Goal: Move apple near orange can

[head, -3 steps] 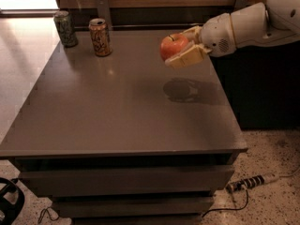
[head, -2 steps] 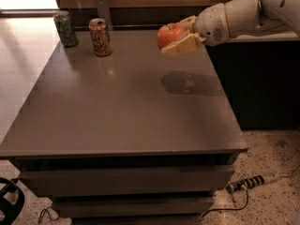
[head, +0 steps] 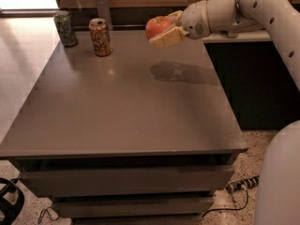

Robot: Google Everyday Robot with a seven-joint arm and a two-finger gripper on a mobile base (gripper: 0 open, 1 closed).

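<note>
The jaws of the gripper [head: 165, 31] hide the right and lower side of the apple [head: 157, 25], pinching it in the air over the far right of the table [head: 117, 116]. The arm [head: 220, 14] is cut off at the right edge. Open table surface lies between the apple and the orange can [head: 100, 36] at far left. One apple and two cans are there; the green can [head: 65, 28] stands at the far-left corner.
</note>
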